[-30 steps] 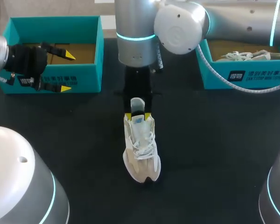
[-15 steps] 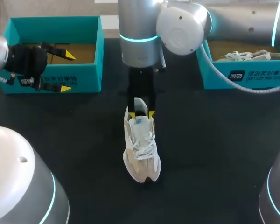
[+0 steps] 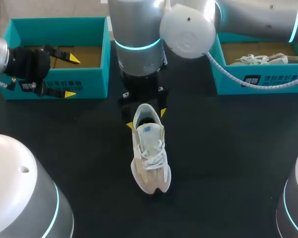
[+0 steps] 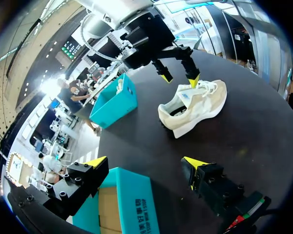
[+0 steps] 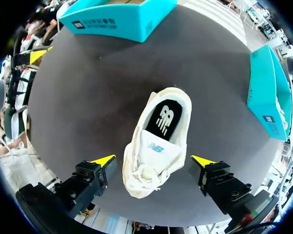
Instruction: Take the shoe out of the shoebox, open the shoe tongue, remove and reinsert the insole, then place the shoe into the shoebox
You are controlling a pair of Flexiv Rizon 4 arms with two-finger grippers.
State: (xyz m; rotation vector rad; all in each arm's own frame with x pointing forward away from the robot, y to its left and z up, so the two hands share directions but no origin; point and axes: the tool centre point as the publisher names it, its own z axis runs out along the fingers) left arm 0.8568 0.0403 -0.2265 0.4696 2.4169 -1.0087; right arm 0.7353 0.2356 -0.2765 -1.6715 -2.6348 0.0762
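Right wrist view: shoe [image 5: 158, 127] under right gripper [image 5: 154, 160] (untouched)

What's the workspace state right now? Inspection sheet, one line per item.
surface: black table, nothing spilled seen.
job's things: white shoe upright on the table between the boxes, black insole inside it; left shoebox shows no shoe; right shoebox holds a second shoe.
clutter: nothing seen.
grippers: right gripper open above the white shoe's heel end, one finger to each side; left gripper open over the left shoebox's front wall.
cables: white coiled cable droops across the right shoebox's front.
surroundings: nothing seen reaching over the table.
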